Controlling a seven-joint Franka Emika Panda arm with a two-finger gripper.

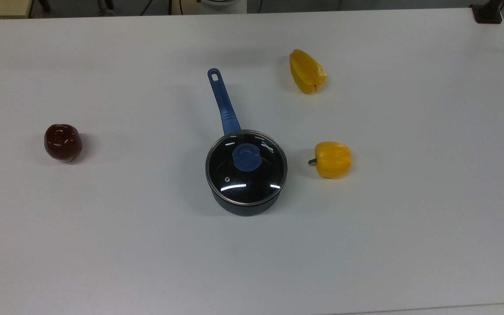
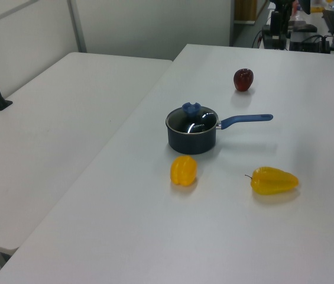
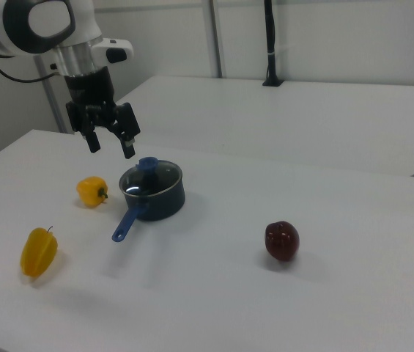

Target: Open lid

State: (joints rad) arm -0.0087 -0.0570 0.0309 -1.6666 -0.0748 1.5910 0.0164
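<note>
Lid (image 1: pixel 246 167) seated on saucepan (image 1: pixel 245 205), mid-tabletop (image 1: pixel 103 245), blue knob up. Gripper (image 3: pixel 110 145) open, in the air, clear of the knob. Two yellow peppers (image 1: pixel 332 159) (image 1: pixel 306 71) toward one tabletop edge, dark red apple (image 1: pixel 62 142) toward the opposite edge.

A lab: bare white tables (image 2: pixel 66 136), partition walls, cabled equipment (image 2: pixel 297 29).
</note>
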